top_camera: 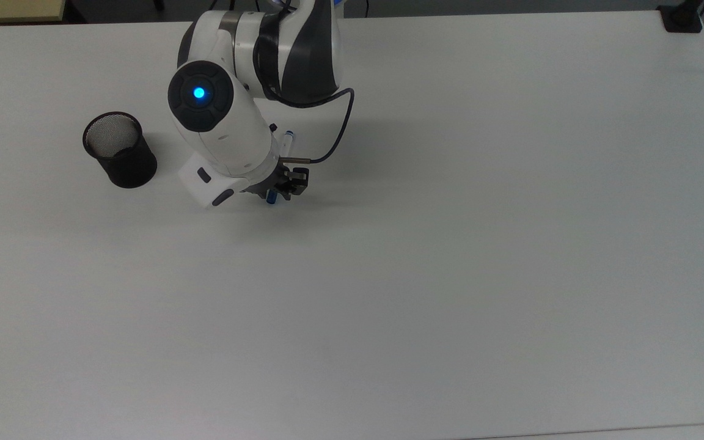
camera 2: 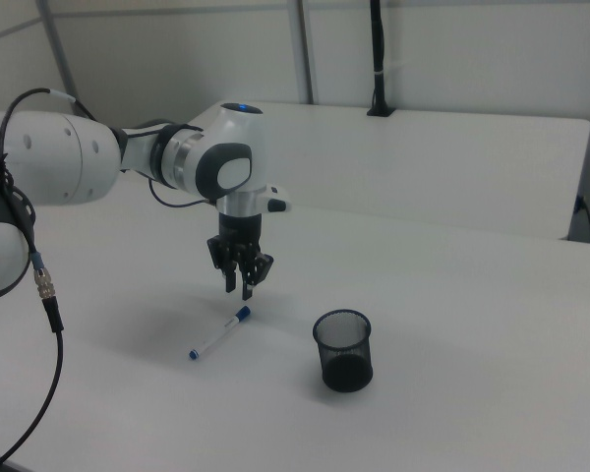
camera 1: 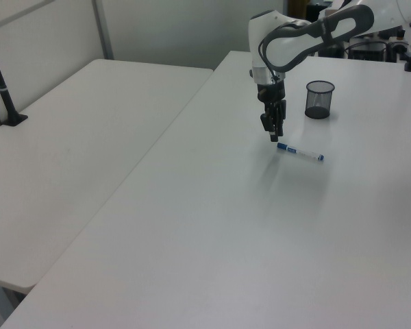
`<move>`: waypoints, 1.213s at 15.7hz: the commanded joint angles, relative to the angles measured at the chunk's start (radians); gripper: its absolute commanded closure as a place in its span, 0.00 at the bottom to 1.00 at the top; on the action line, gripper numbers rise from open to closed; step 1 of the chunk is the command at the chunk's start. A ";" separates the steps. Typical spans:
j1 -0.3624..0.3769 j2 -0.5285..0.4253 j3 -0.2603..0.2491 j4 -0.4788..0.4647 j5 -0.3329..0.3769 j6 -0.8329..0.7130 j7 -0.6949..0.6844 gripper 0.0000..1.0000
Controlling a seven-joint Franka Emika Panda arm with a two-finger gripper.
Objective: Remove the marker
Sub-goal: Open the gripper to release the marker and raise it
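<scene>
The marker (camera 1: pixel 300 152) lies flat on the white table (top_camera: pixel 450 244), apart from the black mesh cup (camera 1: pixel 319 99). In the right view the marker (camera 2: pixel 219 333) has its blue cap toward the cup (camera 2: pixel 343 350). My gripper (camera 2: pixel 238 288) hangs just above the cap end, open, with nothing between its fingers. In the left view the gripper (camera 1: pixel 274 133) is a little above and to the left of the pen. In the top view my arm covers most of the marker (top_camera: pixel 286 140); one end and the blue cap stick out on either side. The cup (top_camera: pixel 120 150) stands upright.
A black cable (top_camera: pixel 333 134) loops from my wrist over the table. A second white table (camera 1: pixel 75 137) adjoins on the left view's left. A black clamp post (camera 2: pixel 378 59) stands at the far table's back edge.
</scene>
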 commanded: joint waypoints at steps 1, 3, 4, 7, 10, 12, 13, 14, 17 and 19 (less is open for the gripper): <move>0.020 -0.065 -0.016 0.003 -0.044 0.002 0.146 0.00; 0.028 -0.123 -0.016 -0.002 -0.095 -0.025 0.172 0.00; 0.027 -0.152 -0.016 0.003 -0.101 -0.060 0.166 0.00; 0.020 -0.247 -0.020 0.003 -0.107 -0.125 0.163 0.00; 0.013 -0.315 -0.023 0.000 -0.124 -0.206 0.161 0.00; 0.011 -0.341 -0.026 -0.002 -0.124 -0.217 0.161 0.00; 0.001 -0.344 -0.026 0.000 -0.124 -0.217 0.161 0.00; -0.006 -0.344 -0.026 0.000 -0.124 -0.217 0.161 0.00; -0.007 -0.346 -0.026 0.000 -0.121 -0.225 0.161 0.00; -0.010 -0.346 -0.026 -0.002 -0.120 -0.230 0.166 0.00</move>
